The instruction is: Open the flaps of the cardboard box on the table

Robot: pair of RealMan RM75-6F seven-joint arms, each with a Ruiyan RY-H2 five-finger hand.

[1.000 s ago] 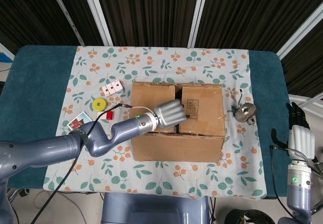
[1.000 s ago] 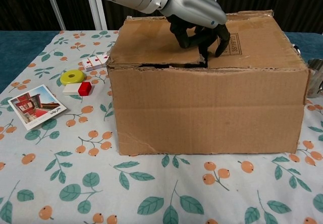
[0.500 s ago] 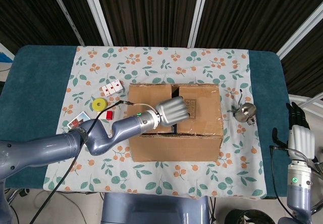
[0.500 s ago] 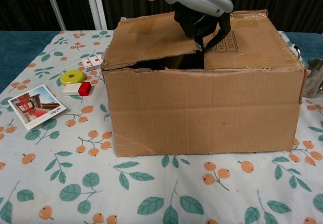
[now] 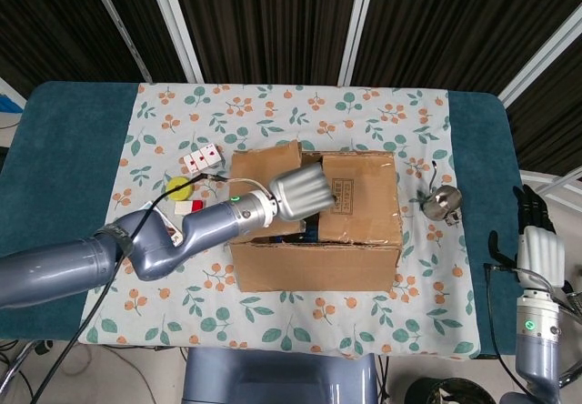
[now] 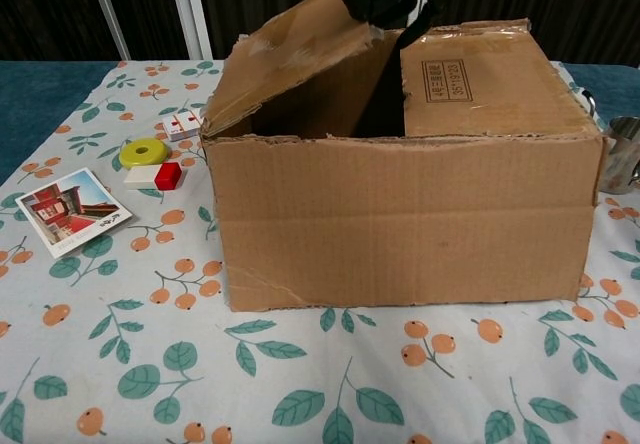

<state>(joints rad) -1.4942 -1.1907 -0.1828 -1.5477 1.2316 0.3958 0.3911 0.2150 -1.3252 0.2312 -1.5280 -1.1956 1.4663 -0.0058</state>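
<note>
The cardboard box (image 6: 400, 214) sits mid-table on a leaf-and-orange patterned cloth (image 6: 130, 364), its left flap (image 6: 290, 54) tilted up with the free edge grasped in the fingers of the left hand (image 5: 300, 193), while the right flap (image 6: 480, 84) lies flat. The right hand (image 5: 538, 245) hangs off the table's right edge, well apart from the box, fingers loosely spread around nothing. Left of the box lie a yellow ring (image 6: 144, 151), a red block (image 6: 167, 175) and a photo card (image 6: 70, 209), a metal cup (image 5: 442, 203) stands to its right, and dark curtains (image 5: 273, 22) close off the back

One box (image 6: 400, 214) is sitting on the cloth (image 6: 300, 374), with one yellow ring (image 6: 144, 151), one red block (image 6: 167, 175), one photo card (image 6: 70, 210), one metal cup (image 5: 442, 203) and two hands (image 5: 305, 193) (image 5: 538, 249) showing.
</note>
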